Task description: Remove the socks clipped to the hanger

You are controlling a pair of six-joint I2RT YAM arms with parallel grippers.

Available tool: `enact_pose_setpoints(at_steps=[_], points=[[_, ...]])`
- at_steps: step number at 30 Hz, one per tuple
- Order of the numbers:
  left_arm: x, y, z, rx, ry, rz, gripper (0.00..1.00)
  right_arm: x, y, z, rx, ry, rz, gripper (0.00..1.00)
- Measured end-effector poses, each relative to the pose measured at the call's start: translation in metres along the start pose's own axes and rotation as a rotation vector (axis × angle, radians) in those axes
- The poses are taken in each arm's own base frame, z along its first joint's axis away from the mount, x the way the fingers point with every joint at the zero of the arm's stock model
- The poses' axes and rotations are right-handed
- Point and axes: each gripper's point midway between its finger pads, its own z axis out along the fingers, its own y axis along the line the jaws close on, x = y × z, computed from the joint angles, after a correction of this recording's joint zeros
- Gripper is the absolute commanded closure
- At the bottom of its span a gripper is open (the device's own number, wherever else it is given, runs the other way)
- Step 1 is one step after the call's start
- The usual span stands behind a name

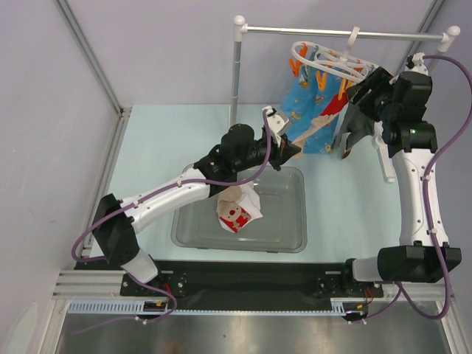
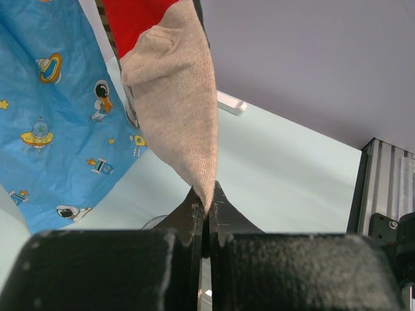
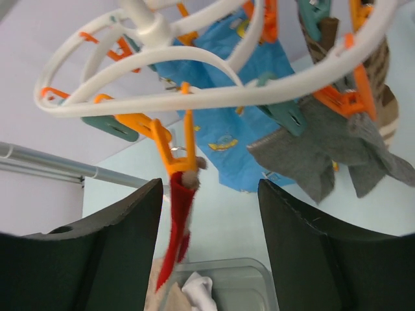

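Top of beige sock (image 2: 175, 110) beyond frame edge

Grey tub (image 1: 289, 215) beside metal rail stand (image 1: 236, 82)

White oval clip hanger (image 1: 322, 61) hooked on rail (image 1: 310, 31), orange pegs. Clipped and hanging: blue cartoon-print cloth (image 1: 304, 110), beige-and-red sock (image 2: 176, 110), grey sock (image 3: 318, 152). White-and-red sock (image 1: 237, 212) loose in tray (image 1: 284, 243).

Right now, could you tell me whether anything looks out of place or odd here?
One thing: the beige-and-red sock is pulled slantwise instead of hanging, its toe pinched in the left gripper while its red end is held in an orange peg on the hanger.
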Motion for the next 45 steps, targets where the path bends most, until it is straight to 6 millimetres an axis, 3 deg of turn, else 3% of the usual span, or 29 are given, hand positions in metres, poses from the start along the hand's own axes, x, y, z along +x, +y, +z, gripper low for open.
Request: enact_pose_setpoints(at_steps=[9,17,23,27,32,34,35,37,39,45], points=[[0.0,0.0,0.0,0.001,0.0,0.0,1.0,-0.017,0.023,0.006,-0.117,-0.063,-0.054,0.3],[0.0,-0.002,0.0,0.011,0.001,-0.003,1.0,-0.009,0.025,0.027,-0.153,-0.038,-0.088,0.33],[0.0,-0.005,0.0,0.027,0.002,-0.01,1.0,-0.001,0.023,0.043,-0.154,-0.018,-0.092,0.4],[0.0,-0.005,0.0,0.027,0.002,-0.011,1.0,-0.001,0.025,0.046,-0.16,-0.023,-0.097,0.49],[0.0,-0.006,0.0,0.03,0.002,-0.011,1.0,-0.005,0.03,0.047,-0.173,-0.046,-0.107,0.51],[0.0,-0.006,0.0,0.03,0.002,-0.012,1.0,-0.005,0.031,0.047,-0.173,-0.05,-0.116,0.69],[0.0,-0.006,0.0,0.031,0.002,-0.013,1.0,-0.005,0.031,0.047,-0.17,-0.053,-0.116,0.84],[0.0,-0.006,0.0,0.032,0.002,-0.018,1.0,-0.005,0.031,0.048,-0.165,-0.053,-0.12,0.95],[0.0,-0.007,0.0,0.034,0.002,-0.018,1.0,-0.005,0.03,0.048,-0.162,-0.058,-0.123,1.0],[0.005,-0.005,-0.001,0.024,0.009,-0.02,1.0,-0.005,0.029,0.049,-0.156,-0.056,-0.129,0.98]])
